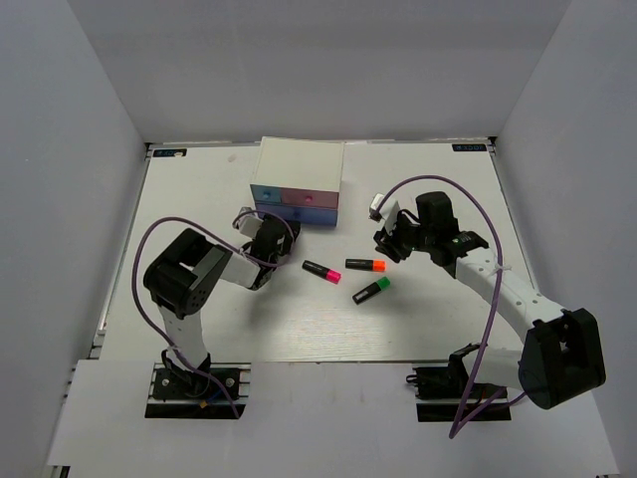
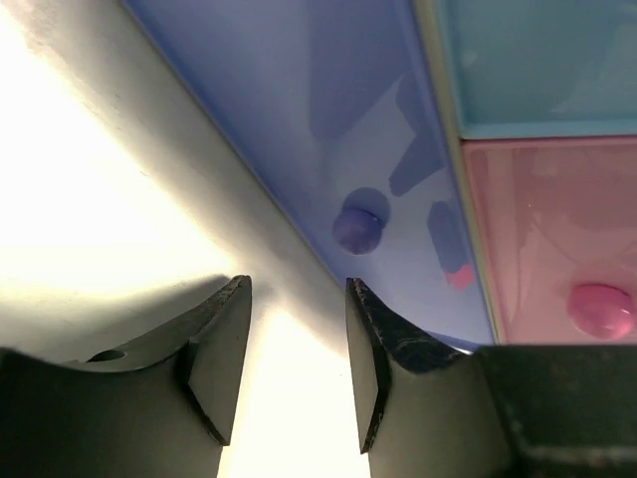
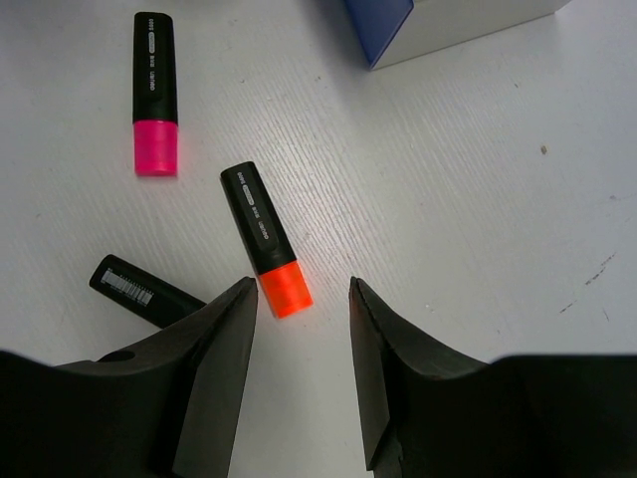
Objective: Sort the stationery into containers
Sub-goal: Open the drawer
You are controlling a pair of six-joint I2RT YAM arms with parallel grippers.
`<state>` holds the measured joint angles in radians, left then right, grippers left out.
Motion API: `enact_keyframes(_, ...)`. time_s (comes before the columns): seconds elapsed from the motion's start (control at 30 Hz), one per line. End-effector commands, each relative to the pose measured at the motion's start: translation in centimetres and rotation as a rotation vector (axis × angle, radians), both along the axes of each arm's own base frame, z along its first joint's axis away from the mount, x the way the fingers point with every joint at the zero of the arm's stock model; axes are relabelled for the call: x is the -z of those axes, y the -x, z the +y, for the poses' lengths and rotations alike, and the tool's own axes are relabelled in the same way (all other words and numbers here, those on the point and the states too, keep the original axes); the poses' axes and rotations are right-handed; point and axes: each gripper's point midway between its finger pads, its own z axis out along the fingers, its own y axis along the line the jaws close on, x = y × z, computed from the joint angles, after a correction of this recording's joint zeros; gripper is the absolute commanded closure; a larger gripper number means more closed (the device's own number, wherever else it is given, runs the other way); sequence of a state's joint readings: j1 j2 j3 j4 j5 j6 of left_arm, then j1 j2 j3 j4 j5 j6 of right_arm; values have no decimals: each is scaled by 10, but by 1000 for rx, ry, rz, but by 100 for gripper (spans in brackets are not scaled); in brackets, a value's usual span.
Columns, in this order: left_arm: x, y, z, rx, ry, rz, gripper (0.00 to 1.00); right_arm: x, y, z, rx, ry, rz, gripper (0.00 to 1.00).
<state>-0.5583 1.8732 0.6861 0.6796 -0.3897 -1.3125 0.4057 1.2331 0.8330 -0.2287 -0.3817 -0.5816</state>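
The white chest (image 1: 299,159) stands at the back centre, with its light blue (image 1: 267,194), pink (image 1: 311,197) and wide dark blue (image 1: 299,212) drawers shut. Three highlighters lie in front of it, with pink (image 1: 321,271), orange (image 1: 366,265) and green (image 1: 371,290) caps. My left gripper (image 1: 267,239) is open and empty, close to the dark blue drawer's knob (image 2: 358,227). My right gripper (image 3: 302,289) is open and empty well above the table, near the orange highlighter's cap (image 3: 282,289). The pink highlighter (image 3: 154,90) lies beyond it. The green one's black body (image 3: 144,291) is partly behind a finger. No blocks are in plain view.
The light blue drawer (image 2: 537,60) and the pink drawer with its pink knob (image 2: 600,309) fill the right of the left wrist view. A corner of the chest (image 3: 438,20) shows at the top of the right wrist view. Grey walls ring the white table (image 1: 199,309).
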Motion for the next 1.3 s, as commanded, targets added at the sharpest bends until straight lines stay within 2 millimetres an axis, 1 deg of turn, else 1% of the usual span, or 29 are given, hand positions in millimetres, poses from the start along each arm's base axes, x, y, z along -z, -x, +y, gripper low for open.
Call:
enact_keyframes(0.0, -24, -5, 6, -20, 18, -46, 47, -5, -2, 4, -11, -25, -13, 52)
enact_keyframes(0.03, -24, -5, 6, -20, 18, -46, 45, -4, -2, 3, -8, -24, -12, 52)
enact_keyframes(0.07, -29, -8, 4, -20, 25, -56, 45, -3, -1, 3, -10, -20, -10, 52)
enact_keyframes(0.1, -27, -10, 3, -20, 24, -55, 44, -2, -1, 2, -7, -18, -7, 52)
enact_keyframes(0.17, -29, -11, 2, -20, 24, -55, 44, -2, 0, 2, -7, -15, -8, 52)
enact_keyframes(0.27, -26, -15, -1, -20, 22, -51, 44, -2, 0, 1, -8, -12, -8, 50)
enact_keyframes(0.3, -30, -18, -2, -20, 27, -60, 44, -1, 1, 0, -10, -8, -8, 50)
enact_keyframes(0.37, -25, -20, -3, -17, 15, -55, 44, -1, 2, 0, -9, -6, -5, 50)
enact_keyframes(0.4, -29, -22, -5, -17, 20, -64, 44, -1, 2, 0, -9, -8, -6, 50)
enact_keyframes(0.43, -25, -22, -5, -17, 16, -56, 44, -1, 2, 0, -10, -8, -6, 50)
enact_keyframes(0.47, -28, -24, -6, -17, 21, -64, 44, 1, 3, 1, -14, -7, 0, 50)
enact_keyframes(0.53, -27, -28, -3, -26, 19, -63, 44, -1, 2, 1, -13, -12, -2, 50)
enact_keyframes(0.57, -31, -31, -5, -26, 24, -71, 45, 1, 3, 1, -16, -8, 2, 50)
enact_keyframes(0.6, -26, -30, -5, -26, 19, -62, 45, 0, 2, 1, -13, -8, -1, 50)
enact_keyframes(0.63, -29, -33, -6, -23, 15, -70, 47, 0, 2, 1, -13, -9, -1, 50)
enact_keyframes(0.8, -26, -34, -6, -22, 9, -61, 51, 2, 2, 1, -12, -8, 6, 50)
enact_keyframes(0.83, -21, -33, -6, -22, 4, -52, 52, 2, 3, 1, -13, -7, 6, 50)
enact_keyframes(0.9, -24, -35, -8, -22, 9, -60, 54, 2, 2, -1, -9, -6, 5, 50)
enact_keyframes(0.93, -20, -35, -7, -22, 4, -52, 55, 3, 2, 0, -12, -3, 8, 50)
enact_keyframes(0.97, -19, -35, -7, -19, -5, -53, 57, 4, 3, 1, -15, -1, 12, 50)
enact_keyframes(1.0, -25, -38, -9, -19, 5, -69, 57, 5, 3, 0, -13, 0, 12, 50)
enact_keyframes(1.03, -21, -38, -9, -19, 0, -61, 57, 4, 3, 1, -16, -1, 11, 50)
enact_keyframes(1.27, -22, -38, -9, -12, -12, -71, 61, 5, 4, 0, -16, -1, 17, 50)
